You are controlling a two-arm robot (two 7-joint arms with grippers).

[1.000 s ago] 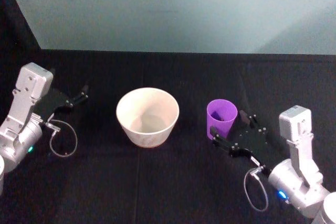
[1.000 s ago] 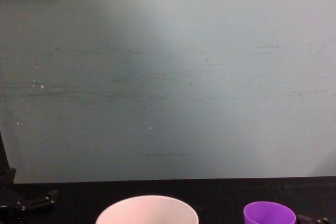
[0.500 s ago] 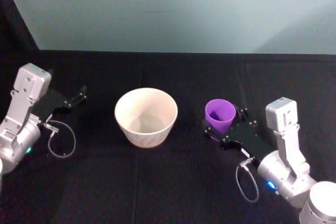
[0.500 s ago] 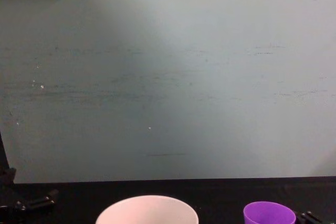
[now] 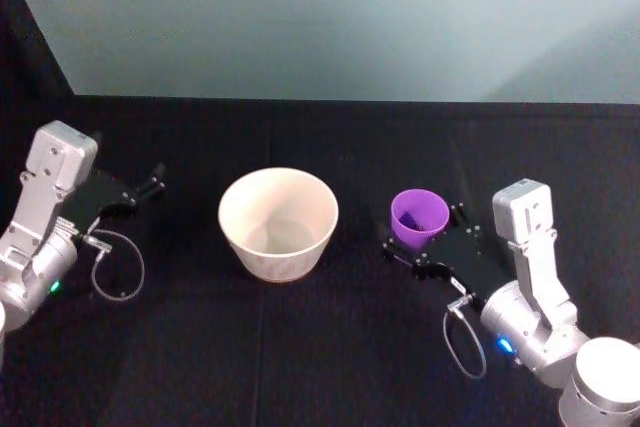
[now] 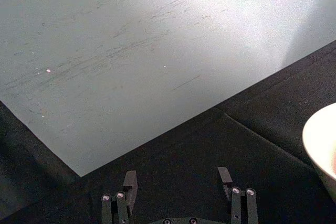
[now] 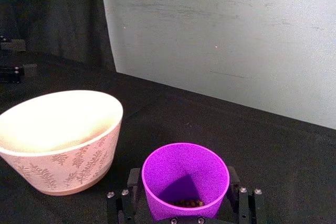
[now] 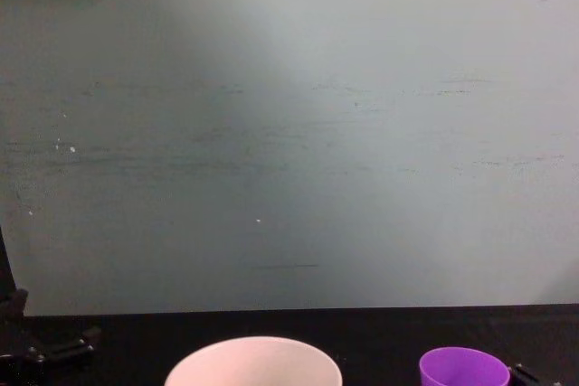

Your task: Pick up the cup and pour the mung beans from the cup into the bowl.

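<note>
Right wrist view: the cup (image 7: 173,174), beside the bowl (image 7: 58,140), is straddled by the spread right gripper (image 7: 182,187); mung beans (image 7: 188,202) could be spilled by an off-centre squeeze. Across the bowl, the left gripper (image 6: 177,178) is parked, spread.

- The table (image 5: 300,347) is covered with a black cloth (image 5: 180,367) over all its visible top, and its far edge meets a pale grey-green wall (image 5: 350,17).
- The bowl (image 5: 278,222) stands upright on the cloth, a little left of the middle.
- The cup (image 5: 418,219) stands upright on the cloth to the right of the bowl, near it but apart from it.
</note>
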